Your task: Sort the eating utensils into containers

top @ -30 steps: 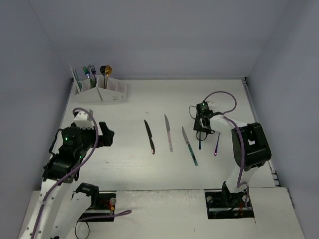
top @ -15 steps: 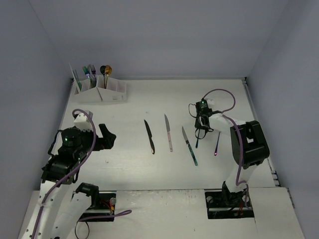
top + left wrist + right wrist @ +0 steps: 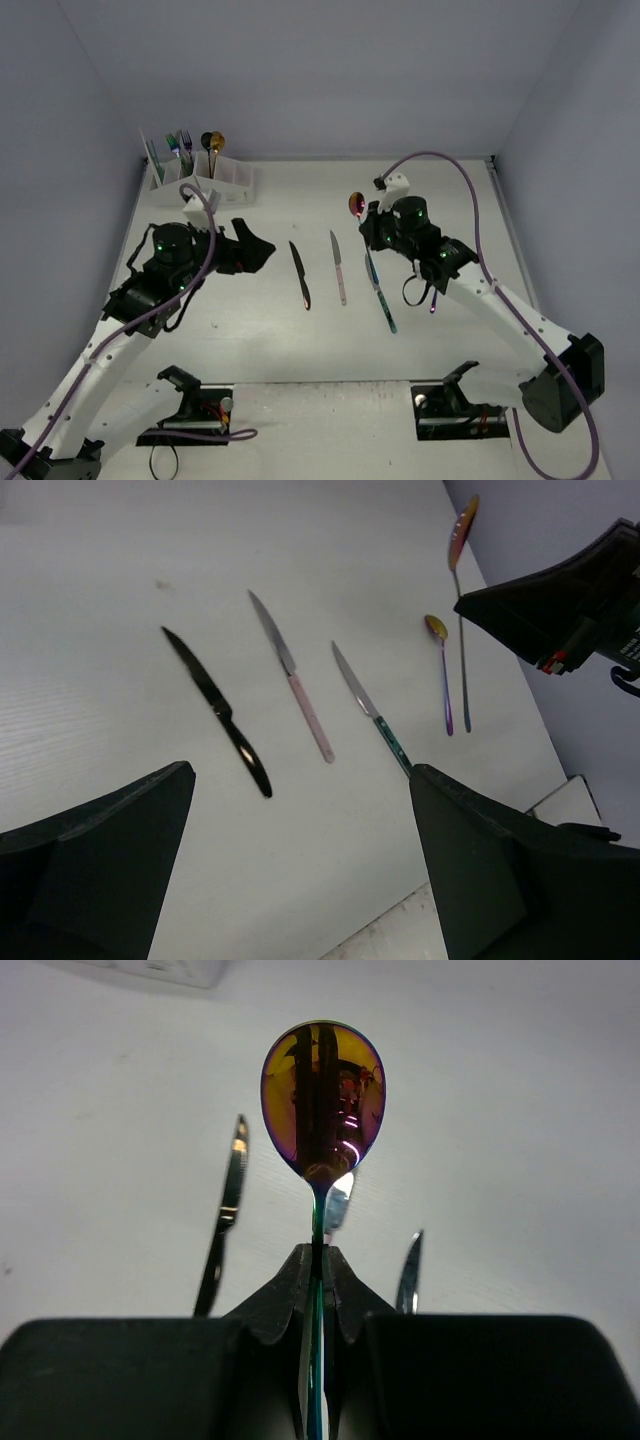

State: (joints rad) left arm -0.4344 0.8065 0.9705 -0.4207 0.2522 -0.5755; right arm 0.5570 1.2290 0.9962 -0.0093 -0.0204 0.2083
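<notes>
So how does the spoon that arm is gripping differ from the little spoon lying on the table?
The held spoon is clamped in the right gripper and raised, bowl pointing out ahead. The small spoon lies flat on the table with nothing touching it. In the left wrist view, the held spoon is clearly longer than the small spoon and has a bigger bowl. Both have the same iridescent purple-gold finish.

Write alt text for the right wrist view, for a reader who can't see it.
The right gripper is shut on the thin stem of an iridescent purple-gold metal spoon, whose bowl fills the upper centre of the frame. Behind it, three slim metal knives lie apart on the white table.
</notes>
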